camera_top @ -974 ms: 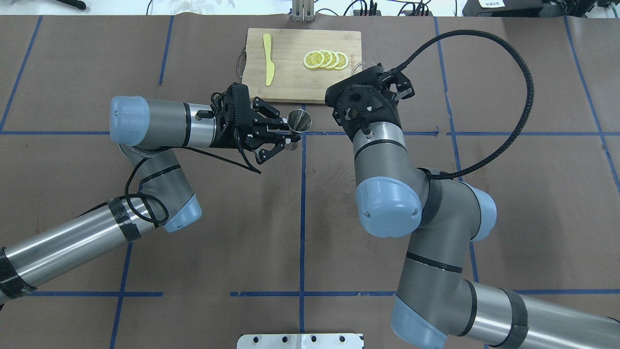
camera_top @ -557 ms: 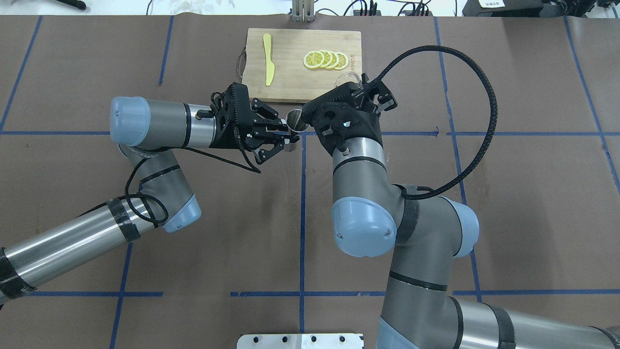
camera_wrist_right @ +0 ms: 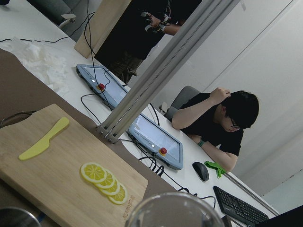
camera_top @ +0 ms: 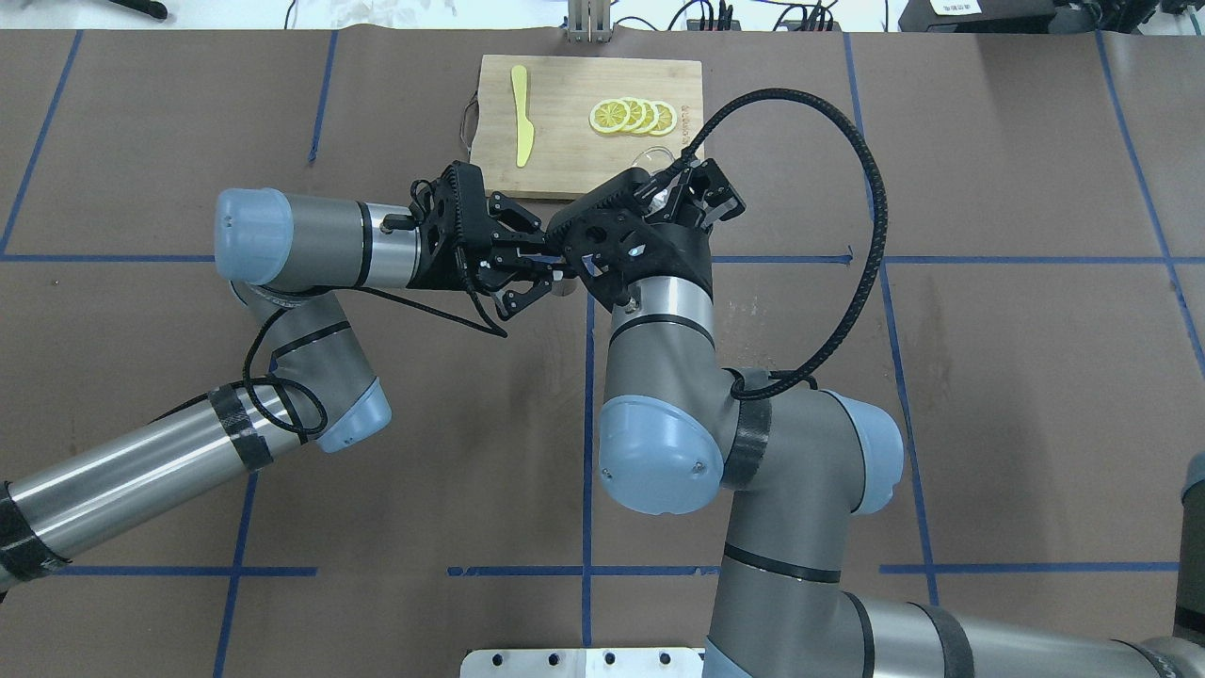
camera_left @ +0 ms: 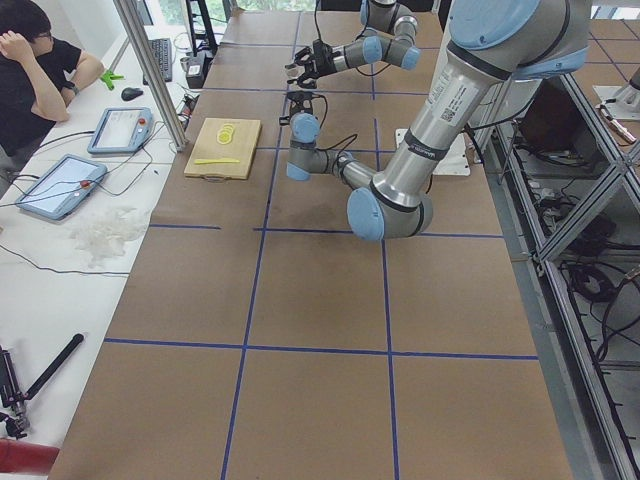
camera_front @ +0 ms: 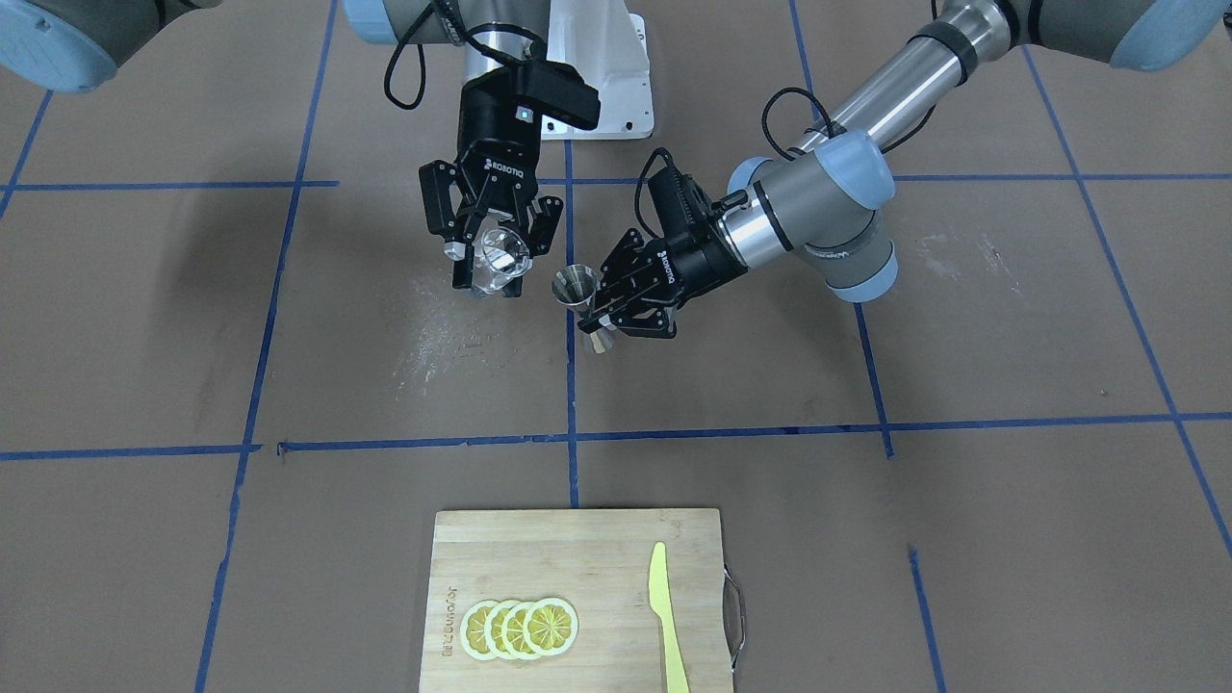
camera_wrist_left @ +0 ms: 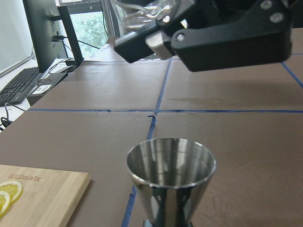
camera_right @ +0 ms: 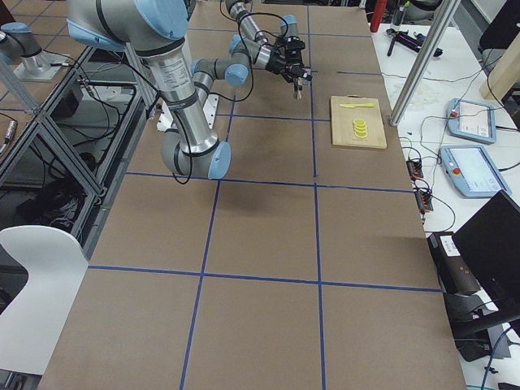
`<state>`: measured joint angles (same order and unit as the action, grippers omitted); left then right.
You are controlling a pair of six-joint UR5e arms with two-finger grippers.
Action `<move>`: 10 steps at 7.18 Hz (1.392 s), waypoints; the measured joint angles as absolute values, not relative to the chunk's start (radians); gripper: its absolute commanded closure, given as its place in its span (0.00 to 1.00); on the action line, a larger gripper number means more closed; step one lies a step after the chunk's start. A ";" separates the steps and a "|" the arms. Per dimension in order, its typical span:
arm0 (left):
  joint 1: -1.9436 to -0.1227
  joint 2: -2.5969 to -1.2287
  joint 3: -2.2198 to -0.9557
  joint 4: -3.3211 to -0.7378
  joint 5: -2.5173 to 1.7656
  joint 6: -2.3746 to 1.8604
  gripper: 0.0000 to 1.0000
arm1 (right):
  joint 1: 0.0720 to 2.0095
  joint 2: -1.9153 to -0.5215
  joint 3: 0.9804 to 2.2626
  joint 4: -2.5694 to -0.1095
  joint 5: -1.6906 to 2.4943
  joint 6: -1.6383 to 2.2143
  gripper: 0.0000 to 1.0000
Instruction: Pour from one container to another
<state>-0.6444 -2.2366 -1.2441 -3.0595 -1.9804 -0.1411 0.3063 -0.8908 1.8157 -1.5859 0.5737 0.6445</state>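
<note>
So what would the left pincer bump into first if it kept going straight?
Probably the right pincer holding the clear cup, just beyond the jigger that the left pincer grips. They seem much higher, so it might pass under.

Silvery steel jigger (camera_wrist_left: 170,175), clear cup (camera_front: 500,260), brown table (camera_front: 962,337) gridded with blue tape (camera_front: 433,443), yellow lemon slices (camera_front: 520,628), yellow knife (camera_front: 666,616)

A wooden cutting board (camera_top: 565,151) lies by the desk's far edge, carrying fanned lemon slices (camera_top: 633,117) and a yellow knife (camera_top: 521,115).
</note>
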 measured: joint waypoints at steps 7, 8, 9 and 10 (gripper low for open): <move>-0.645 -2.237 -1.246 -3.060 -1.980 -0.141 1.00 | 0.300 -0.825 1.719 -1.612 0.503 0.448 1.00; -0.646 -2.237 -1.246 -3.060 -1.980 -0.141 1.00 | 0.297 -0.825 1.718 -1.614 0.495 0.417 1.00; -0.646 -2.237 -1.246 -3.060 -1.980 -0.141 1.00 | 0.294 -0.825 1.719 -1.615 0.487 0.391 1.00; -0.646 -2.237 -1.246 -3.060 -1.980 -0.141 1.00 | 0.290 -0.825 1.718 -1.616 0.481 0.379 1.00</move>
